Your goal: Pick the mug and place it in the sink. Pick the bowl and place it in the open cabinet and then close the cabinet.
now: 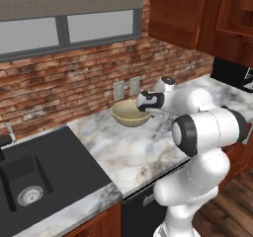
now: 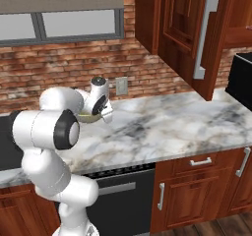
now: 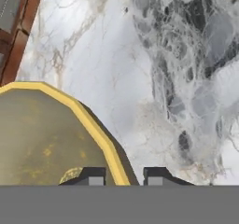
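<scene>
The olive-beige bowl [image 1: 129,113] with a pale yellow rim sits on the marble counter by the brick wall. My gripper [image 1: 147,111] reaches down at its right rim. In the hand view one fingertip [image 3: 95,176] stands inside the bowl [image 3: 42,134] and the other outside, so my gripper [image 3: 122,176] is open around the rim. From the right, my arm hides most of the bowl [image 2: 87,117]. The black sink [image 1: 54,157] lies at the left of the counter. The reddish-brown cabinet [image 2: 172,18] hangs above on the right, its door [image 2: 216,58] swung open. The mug is out of view.
Two wall outlets [image 1: 126,88] sit on the brick just behind the bowl. A black appliance [image 2: 241,77] stands at the counter's far right. Below the counter are a dark dishwasher [image 2: 118,191] and low wooden cabinets [image 2: 197,191]. Bare marble [image 2: 177,122] stretches right of the bowl.
</scene>
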